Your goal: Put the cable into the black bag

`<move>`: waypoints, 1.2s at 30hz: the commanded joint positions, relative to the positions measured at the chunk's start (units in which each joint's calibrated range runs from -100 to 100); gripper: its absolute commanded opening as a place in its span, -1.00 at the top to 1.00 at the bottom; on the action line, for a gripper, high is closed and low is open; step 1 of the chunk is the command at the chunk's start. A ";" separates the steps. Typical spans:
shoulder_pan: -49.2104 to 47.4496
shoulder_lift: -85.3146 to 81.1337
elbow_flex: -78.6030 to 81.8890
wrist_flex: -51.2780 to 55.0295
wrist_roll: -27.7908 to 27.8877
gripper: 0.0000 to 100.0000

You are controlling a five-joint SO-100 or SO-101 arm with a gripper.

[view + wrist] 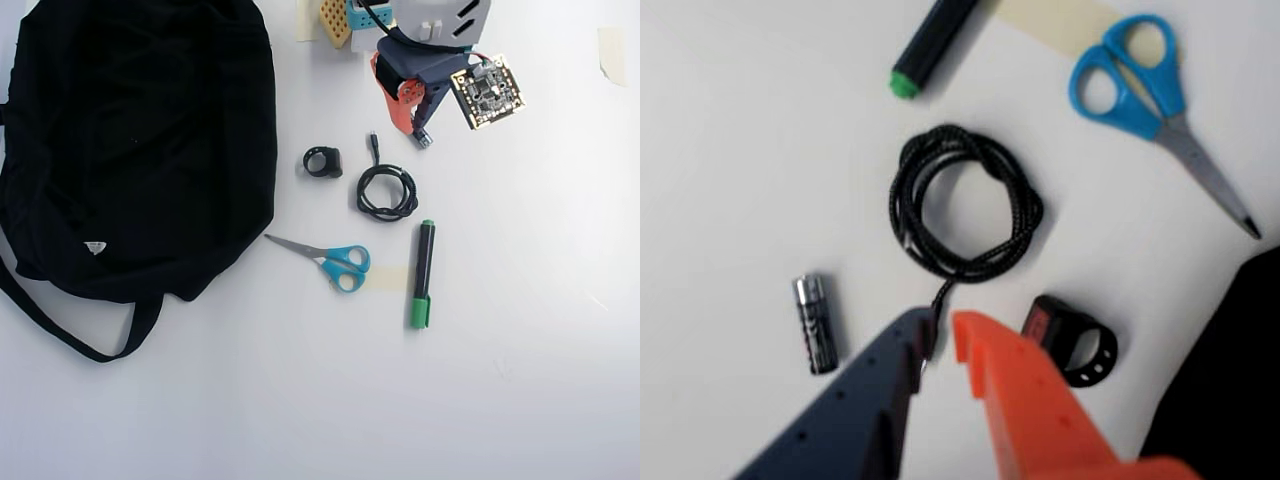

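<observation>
The cable (900,200) is a thin black braided cord in a loose coil on the white table, its straight plug end pointing toward my fingers. In the overhead view the cable (362,195) lies right of the large black bag (140,140), whose edge fills the wrist view's lower right corner (1230,380). My gripper (945,320) has a dark blue finger and an orange finger with a narrow gap between the tips. Nothing is held in it. It hovers just short of the plug end, above and right of the coil in the overhead view (412,125).
A black watch with its strap closed in a loop lies beside the orange finger, and a small battery (815,322) left of the blue finger. Blue-handled scissors (335,262) and a black marker with a green cap (423,273) lie beyond the coil. The bag's straps (60,335) trail at lower left.
</observation>
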 commanded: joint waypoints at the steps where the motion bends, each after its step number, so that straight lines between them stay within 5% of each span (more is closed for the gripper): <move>1: 0.73 -0.95 1.40 -0.80 1.37 0.94; 20: 3.35 5.19 10.48 -15.79 4.83 0.92; 29: 4.10 8.18 10.48 -17.85 5.04 0.38; 36: 4.62 11.67 10.66 -20.87 5.46 0.34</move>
